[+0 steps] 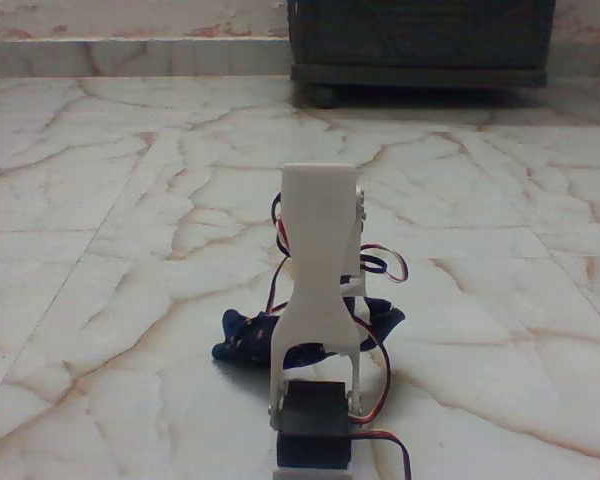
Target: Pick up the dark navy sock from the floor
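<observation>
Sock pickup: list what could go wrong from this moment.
1. The sock lies partly hidden behind the white arm, so the fixed view cannot confirm any grip; a close could catch only a fold.
2. Loose wires hang near the sock and could snag the cloth.
3. The glossy floor may let the sock slide away when nudged.

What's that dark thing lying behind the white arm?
A dark blue sock, crumpled on the marble floor. It sticks out on both sides of the arm, which covers its middle. The gripper is hidden too, so I cannot tell whether it holds the sock.
</observation>
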You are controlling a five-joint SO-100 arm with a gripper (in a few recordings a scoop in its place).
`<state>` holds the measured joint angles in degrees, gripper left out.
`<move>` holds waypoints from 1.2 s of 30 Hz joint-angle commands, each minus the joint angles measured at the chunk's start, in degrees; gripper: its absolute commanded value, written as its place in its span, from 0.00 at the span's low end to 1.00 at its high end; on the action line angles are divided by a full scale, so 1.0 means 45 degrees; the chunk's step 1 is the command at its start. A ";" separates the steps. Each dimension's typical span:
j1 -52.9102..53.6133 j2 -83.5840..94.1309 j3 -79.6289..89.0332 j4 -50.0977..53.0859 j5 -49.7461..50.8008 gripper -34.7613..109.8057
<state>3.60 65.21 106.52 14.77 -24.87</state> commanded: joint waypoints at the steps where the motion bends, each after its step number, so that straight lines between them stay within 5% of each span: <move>1: -0.0293 0.1953 0.1387 -0.0703 -0.0508 0.24; 13: -0.0898 0.5293 0.5293 -0.2539 -0.1094 0.24; 18: -0.1445 0.7617 0.8730 -0.4199 -0.4316 0.24; 36: -0.1875 1.5898 1.5566 -0.6621 -0.9941 0.24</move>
<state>-4.48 134.47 176.40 -14.15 -66.88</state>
